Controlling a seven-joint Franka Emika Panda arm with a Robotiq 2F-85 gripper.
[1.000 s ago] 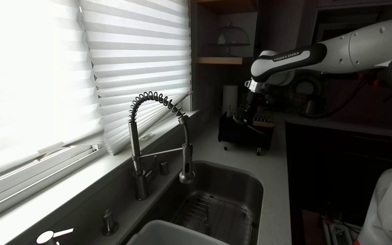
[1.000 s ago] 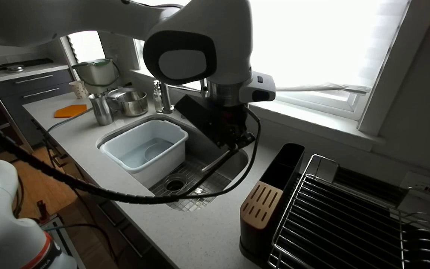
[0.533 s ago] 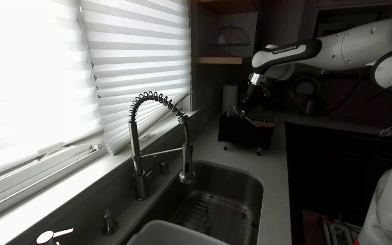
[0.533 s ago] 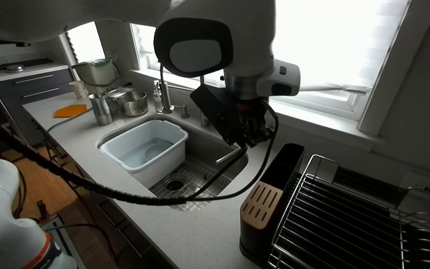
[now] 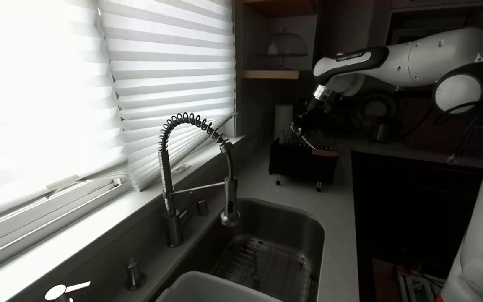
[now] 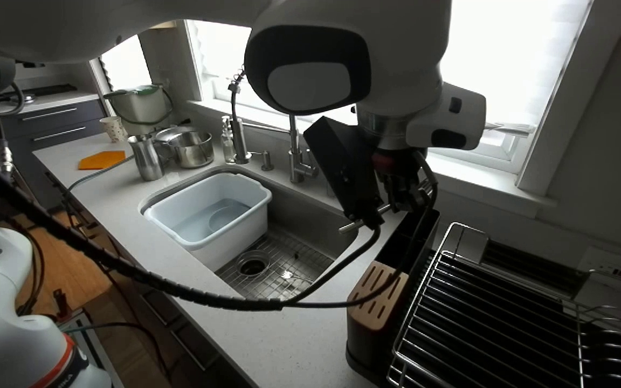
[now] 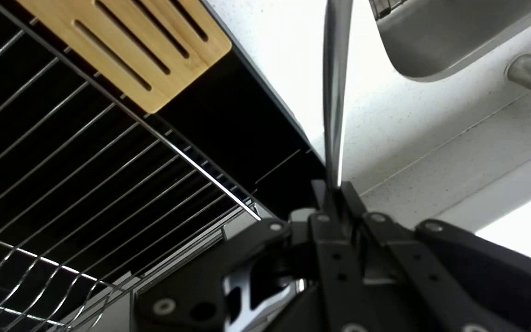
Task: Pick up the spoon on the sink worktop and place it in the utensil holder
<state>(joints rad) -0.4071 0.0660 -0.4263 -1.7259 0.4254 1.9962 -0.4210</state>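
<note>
Spoon (image 7: 334,92): pinched in claw (image 7: 335,190), suspended above table (image 6: 289,345), tilted, with one end projecting free. Probably held so to leave length for insertion. Holder (image 6: 367,339): standing upright between sink (image 6: 308,218) and rack (image 7: 201,169), near claw; likely sited there for draining after washing. Not yet inserted; turn spoon steeper before lowering, to avoid snagging.

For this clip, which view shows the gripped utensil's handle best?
The wrist view: the metal handle runs large and close out of the gripper, though the picture's top edge crops it. Both exterior views show it much smaller; in an exterior view its middle is partly covered, though its free end shows.
</note>
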